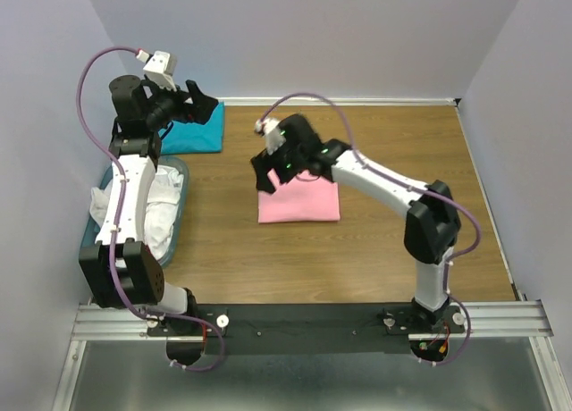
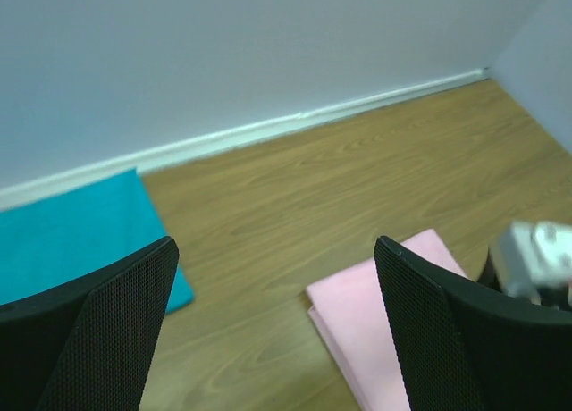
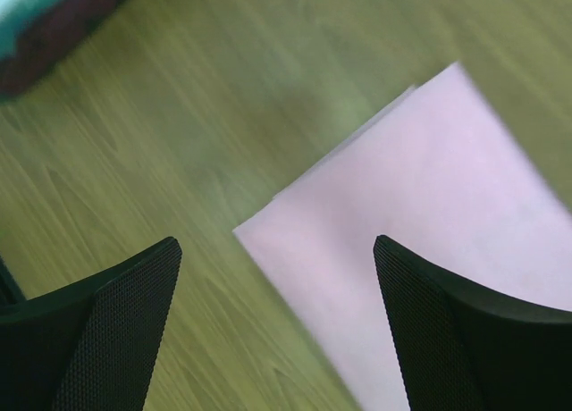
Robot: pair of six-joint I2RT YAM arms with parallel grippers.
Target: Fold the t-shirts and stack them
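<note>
Nearest, on the left side of the table (image 1: pixel 375 259): one light-blue basket (image 1: pixel 181 180), heaped with crumpled white shirts (image 1: pixel 163 205). Unfolded, bunched, piled up to the rim. Hard to count, since the folds run together and the left arm (image 1: pixel 125 197) crosses the heap and hides its middle.

Further in, near the middle of the table: one pink shirt (image 1: pixel 304 205), pale, smooth, folded into a flat, neat rectangle. Stacked layers visible along its edge in both wrist views. Upper-left corner covered in the top view by the right gripper (image 1: pixel 264 173), poised above that corner. Jaws spread wide, holding nothing, with only cloth and wood below between the two fingers. Not touching the cloth, but well clear of it.

Farthest, at the back left, close to the wall (image 1: pixel 313 36): one teal shirt (image 1: pixel 192 136), also folded flat, lying on bare wood just beyond the basket. Left part hidden behind the arm in the top view, cut off by the frame edge in the left wrist view. Left gripper (image 1: pixel 206 105) raised over its right part, jaws fully apart, empty.

Two grippers in all, both gaping.

Too smeared to name: a teal and dark patch in the upper-left corner of the right wrist view, and a white block at the right edge of the left wrist view.
</note>
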